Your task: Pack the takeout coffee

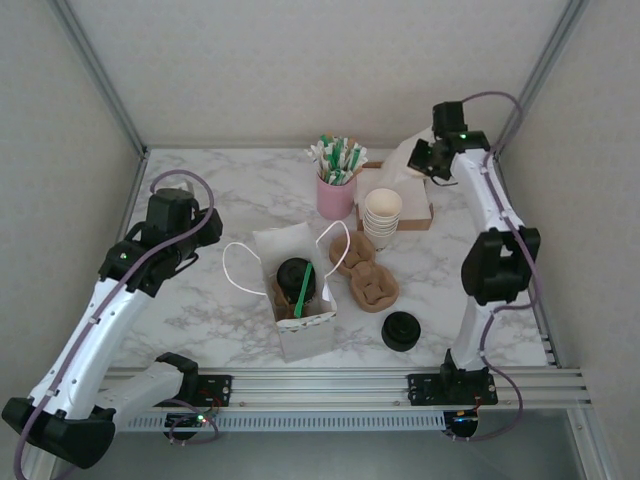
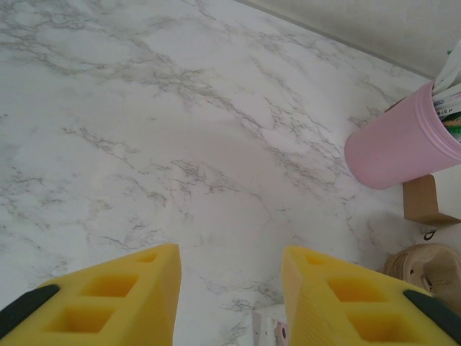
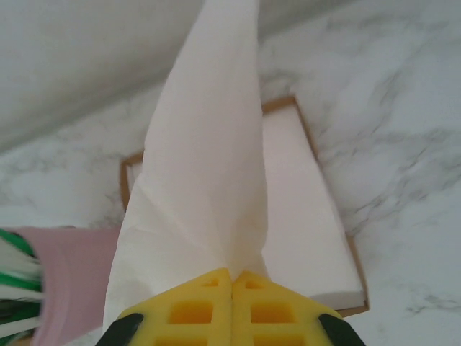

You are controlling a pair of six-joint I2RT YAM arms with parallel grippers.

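Partly open and holding nothing, the left end effector (image 2: pixel 229 285) is seen above bare marble at the left of the desk (image 1: pixel 190 300), with its yellow fingers (image 2: pixel 122 295) pointed toward the pink cup (image 2: pixel 400 144).

Nearest the front edge, a low stack of bare black lids (image 1: pixel 400 330) is set on the marble. Just to its left, a white paper bag (image 1: pixel 305 335) is stood upright with its mouth open and its loop handles (image 1: pixel 235 270) splayed to either side. The takeout coffee (image 1: pixel 295 275) is lodged inside this bag, lid up. A green stick (image 1: pixel 302 285) is laid across the lid, and brown cardboard is visible around the base of the cup.

Beside the bag on the right, two brown moulded cup carriers (image 1: pixel 375 290) are laid overlapping, with nothing in their wells. Behind them, a stack of lidless cream cups (image 1: pixel 381 215) is stood. To its left, the pink cup is packed with green and white wrapped sticks (image 1: pixel 338 158).

Farther back, a shallow brown tray (image 3: pixel 311 140) is filled with a flat pile of white napkins (image 3: pixel 295 209). Over it, the right end effector (image 3: pixel 232 277) is pressed fully together on the edge of one napkin (image 3: pixel 209 158), which is lifted clear of the pile and drawn into a tall fold.
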